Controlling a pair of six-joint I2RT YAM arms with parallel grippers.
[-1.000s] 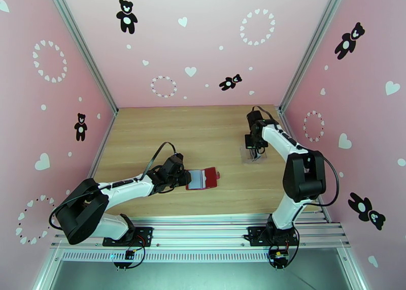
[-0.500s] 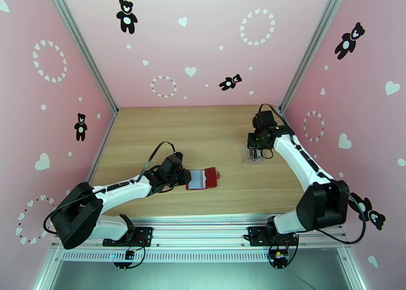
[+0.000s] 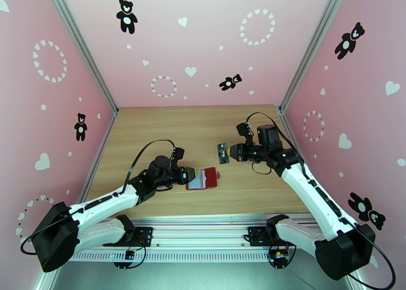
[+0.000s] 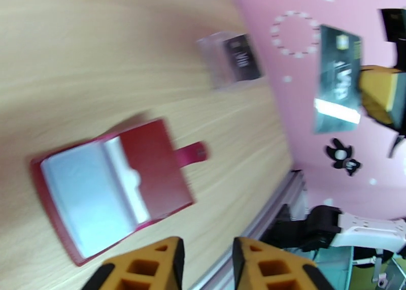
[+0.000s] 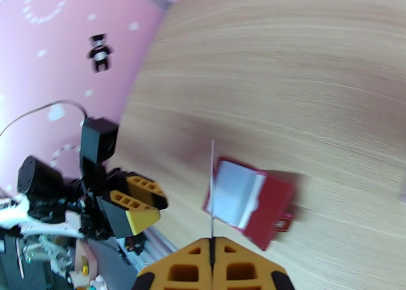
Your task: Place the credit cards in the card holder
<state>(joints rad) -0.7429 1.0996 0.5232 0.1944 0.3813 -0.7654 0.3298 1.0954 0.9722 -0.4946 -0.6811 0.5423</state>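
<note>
Okay, right gripper (image 3: 233, 153) pinches one credit card (image 3: 222, 153) mid-air; left gripper (image 3: 189, 175) sits parted, empty. Card holder (image 3: 203, 178) looks unpinned, so it could slide when I push the card in.

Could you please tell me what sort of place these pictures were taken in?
Probably a small robot data-collection booth, not a home: pink walls printed with bears and hearts, aluminium frame rails, and a wooden tabletop with the left arm and right arm bolted at its near edge.

Lettering on credit card (image 4: 337, 77) blurred, looks like VIP
</note>
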